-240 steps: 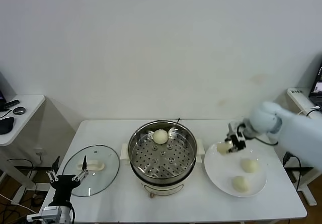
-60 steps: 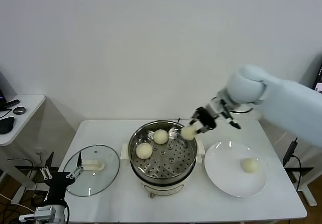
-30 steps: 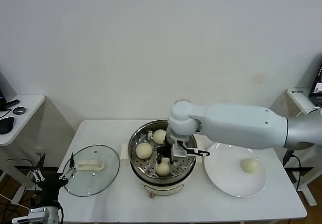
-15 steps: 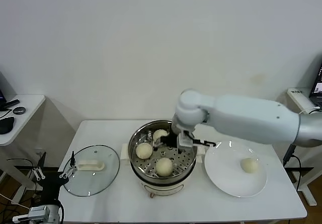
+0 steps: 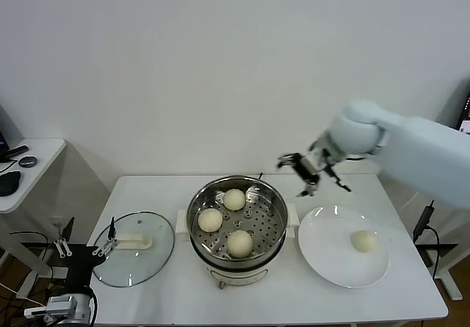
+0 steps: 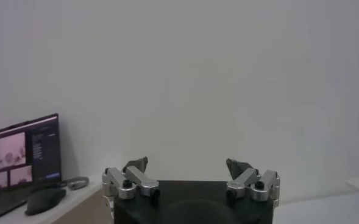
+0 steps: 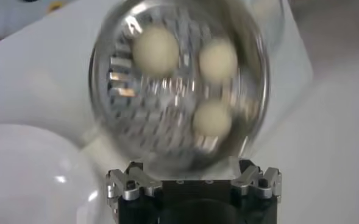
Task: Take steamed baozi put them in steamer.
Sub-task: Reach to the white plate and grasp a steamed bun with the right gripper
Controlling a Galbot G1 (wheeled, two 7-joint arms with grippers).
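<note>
Above the table's far right, my right gripper (image 5: 302,174) hung empty with its fingers spread wide, just beyond the steamer (image 5: 236,225). Three buns (image 5: 239,242) (image 7: 156,50) sat inside on the holed tray, plain too from my right wrist; only my head saw the fourth bun (image 5: 363,241) on the plate (image 5: 330,257). My left gripper (image 5: 84,251) waited low, fingers wide apart.

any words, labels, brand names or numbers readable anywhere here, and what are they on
No text can be read in any view.
Monitor beside the left arm, in its wrist view: shows windows with lines of text, too small to read.
Screen at the head view's right edge: too small to read.
Steamer, white plate, glass lid: no markings visible.
</note>
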